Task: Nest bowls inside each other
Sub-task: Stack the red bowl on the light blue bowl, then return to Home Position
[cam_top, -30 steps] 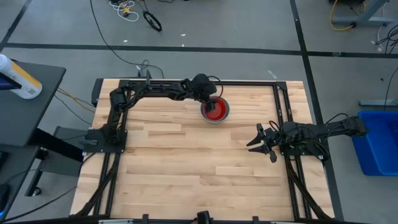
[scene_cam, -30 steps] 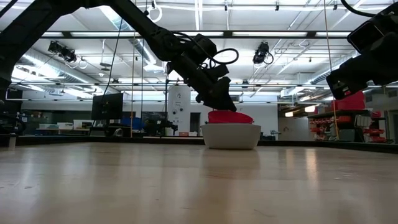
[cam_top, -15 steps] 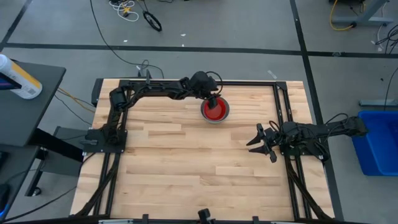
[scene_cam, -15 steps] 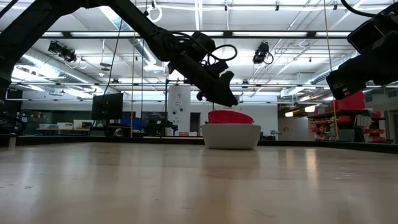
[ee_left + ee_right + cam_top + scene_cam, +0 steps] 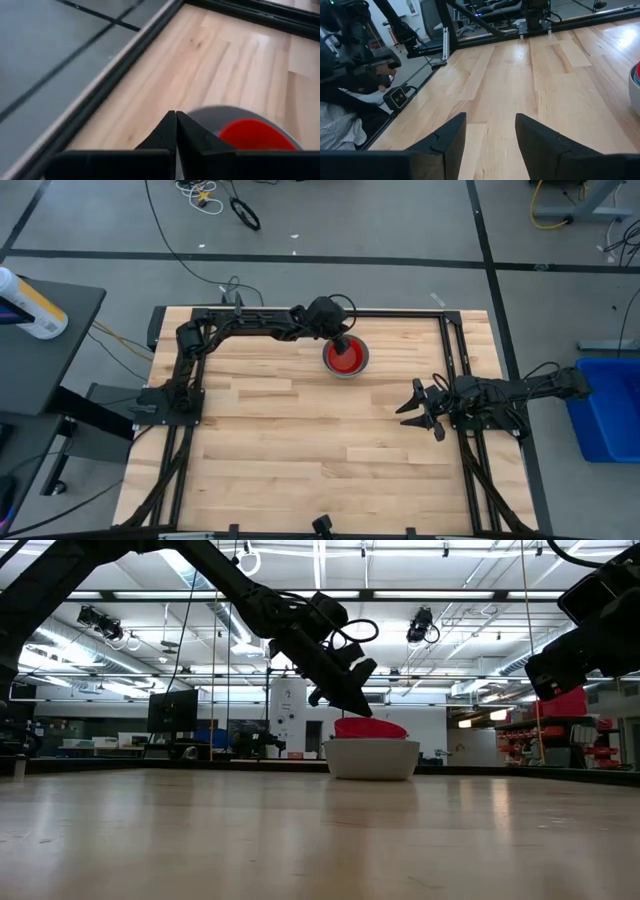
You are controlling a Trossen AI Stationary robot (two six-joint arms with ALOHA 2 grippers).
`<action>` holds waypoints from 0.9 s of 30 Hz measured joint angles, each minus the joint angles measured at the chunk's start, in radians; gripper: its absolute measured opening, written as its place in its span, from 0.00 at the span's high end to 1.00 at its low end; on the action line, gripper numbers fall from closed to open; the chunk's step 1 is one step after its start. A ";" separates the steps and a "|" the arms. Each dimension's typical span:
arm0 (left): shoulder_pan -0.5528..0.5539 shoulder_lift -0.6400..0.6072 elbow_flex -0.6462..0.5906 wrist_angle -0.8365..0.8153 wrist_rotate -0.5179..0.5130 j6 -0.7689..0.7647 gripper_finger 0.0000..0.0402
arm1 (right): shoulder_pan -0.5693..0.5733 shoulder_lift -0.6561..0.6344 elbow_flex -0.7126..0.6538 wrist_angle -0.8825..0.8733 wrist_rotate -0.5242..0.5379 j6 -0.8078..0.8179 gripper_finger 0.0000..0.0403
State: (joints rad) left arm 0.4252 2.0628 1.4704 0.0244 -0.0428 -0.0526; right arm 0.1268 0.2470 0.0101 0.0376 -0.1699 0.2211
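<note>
The bowls stand nested in one stack at the table's far middle. The red bowl (image 5: 346, 358) lies on top, inside the grey bowl (image 5: 372, 759), which rests on its base on the wood. A sliver of a light blue bowl (image 5: 216, 133) shows between them. My left gripper (image 5: 366, 710) is shut and slants down just above the stack's far-left rim, with a small gap to the red bowl (image 5: 370, 727). My right gripper (image 5: 408, 410) waits open at the table's right side, level, with nothing between its fingers.
Bare wood (image 5: 300, 450) runs from the stack to the near edge. Black frame rails (image 5: 125, 70) border the table just behind the stack. A blue bin (image 5: 605, 405) stands off the table's right edge. A person sits beyond the table (image 5: 340, 125).
My left gripper has shut its fingers on nothing, just above the red bowl's rim. It has rolled a little and tipped its fingers slightly up from the bowl. The stack has kept still.
</note>
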 joint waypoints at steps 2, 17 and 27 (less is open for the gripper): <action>0.001 0.000 0.000 -0.024 0.026 -0.022 0.99 | 0.000 0.000 0.000 0.000 0.000 0.000 0.55; -0.003 0.021 -0.003 -0.105 -0.030 -0.082 1.00 | 0.000 0.000 0.000 0.001 0.000 0.000 0.48; -0.054 0.019 0.000 0.052 -0.225 -0.028 0.99 | 0.000 0.000 0.000 0.004 -0.041 0.000 0.44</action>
State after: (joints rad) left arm 0.3713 2.0815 1.4700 0.0765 -0.2677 -0.0805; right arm 0.1268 0.2474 0.0101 0.0419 -0.2113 0.2214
